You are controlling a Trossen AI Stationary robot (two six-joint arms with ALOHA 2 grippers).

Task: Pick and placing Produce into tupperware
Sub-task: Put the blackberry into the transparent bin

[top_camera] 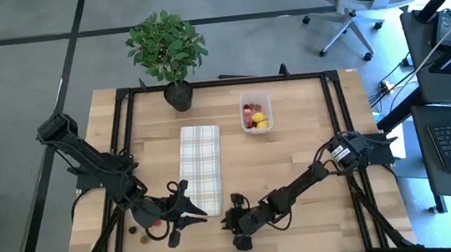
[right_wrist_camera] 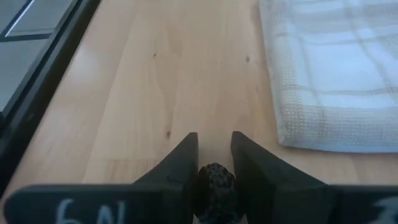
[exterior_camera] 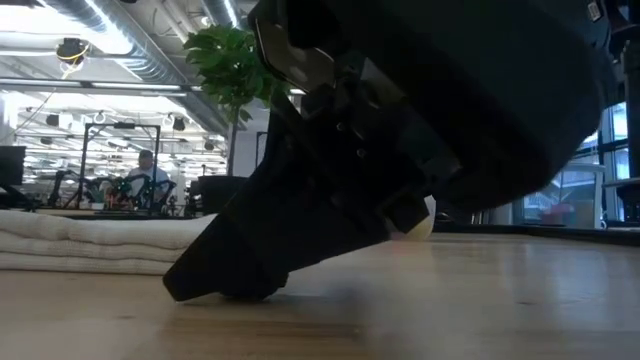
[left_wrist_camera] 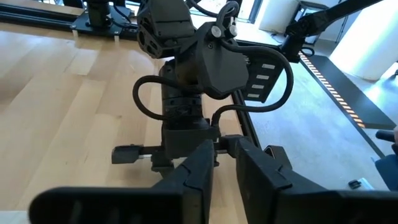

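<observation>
— Where's the produce?
— One dark berry [right_wrist_camera: 216,180] is clamped in my right pincer [right_wrist_camera: 214,163], low on the counter [top_camera: 296,160] at six o'clock, just off the checked cloth [top_camera: 200,158]. More pieces sit in the tupperware [top_camera: 255,112] at one o'clock.
— Left pincer [top_camera: 185,204]?
— Nearly shut, seven o'clock, by loose red bits [top_camera: 155,226].

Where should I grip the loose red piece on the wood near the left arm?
Probably across the middle of the red piece, coming straight down from above: it is tiny, rounded and lies low on the table, so a level approach would likely meet wood first.
</observation>
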